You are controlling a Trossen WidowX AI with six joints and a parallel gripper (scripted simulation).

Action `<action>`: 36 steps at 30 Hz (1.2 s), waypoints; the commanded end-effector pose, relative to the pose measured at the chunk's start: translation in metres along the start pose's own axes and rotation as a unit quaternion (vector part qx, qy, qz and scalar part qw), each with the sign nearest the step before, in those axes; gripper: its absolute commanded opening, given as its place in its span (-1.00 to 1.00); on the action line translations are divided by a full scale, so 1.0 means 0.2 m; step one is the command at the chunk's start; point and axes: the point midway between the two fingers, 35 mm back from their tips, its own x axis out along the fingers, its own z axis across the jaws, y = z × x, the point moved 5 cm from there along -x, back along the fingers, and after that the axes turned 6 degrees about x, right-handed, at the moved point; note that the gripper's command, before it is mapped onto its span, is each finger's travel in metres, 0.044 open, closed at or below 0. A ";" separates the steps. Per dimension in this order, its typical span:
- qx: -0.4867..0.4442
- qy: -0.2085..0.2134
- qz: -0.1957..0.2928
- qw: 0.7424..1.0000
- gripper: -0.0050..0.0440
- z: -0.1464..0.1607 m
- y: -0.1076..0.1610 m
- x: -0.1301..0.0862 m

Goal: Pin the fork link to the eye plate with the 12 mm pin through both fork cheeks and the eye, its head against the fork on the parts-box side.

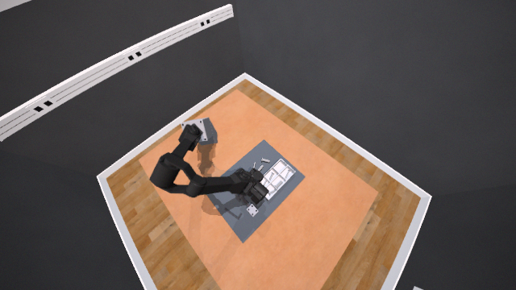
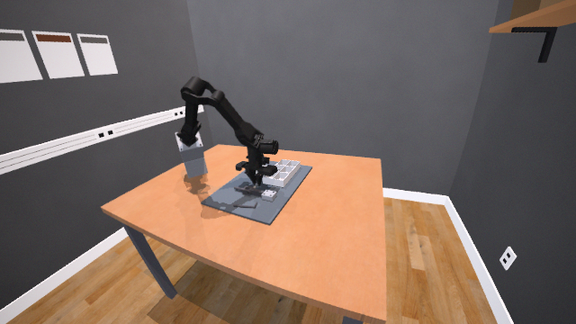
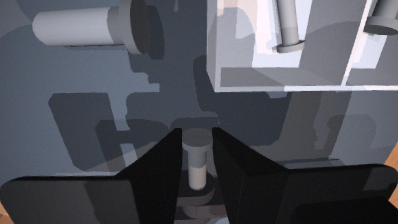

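Observation:
My gripper point(image 3: 197, 134) is shut on a short grey pin point(image 3: 196, 162). The pin stands between the black fingers with its wider head point(image 3: 196, 137) pointing away from the wrist. Its lower end meets a dark part under the fingers that I cannot make out. In the overhead view the gripper point(image 1: 255, 188) hangs low over the grey mat, between the white parts box point(image 1: 278, 177) and the small light eye plate point(image 1: 252, 210). In the side view the gripper point(image 2: 256, 182) points down just behind the eye plate point(image 2: 269, 194). The fork link is not clearly visible.
A thicker headed pin point(image 3: 90, 25) lies on the mat to the far left of the fingers. The parts box point(image 3: 300, 45) holds more pins point(image 3: 287, 25) in its compartments. Loose pins point(image 1: 263, 161) lie behind the box. A dark bar point(image 2: 245, 205) lies on the mat's near side.

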 end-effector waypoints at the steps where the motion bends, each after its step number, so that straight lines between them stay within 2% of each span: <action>1: 0.010 0.009 -0.002 1.000 -1.00 -0.03 0.02 -0.03; 36: 0.008 0.009 -0.004 1.000 -1.00 -0.03 0.06 -0.03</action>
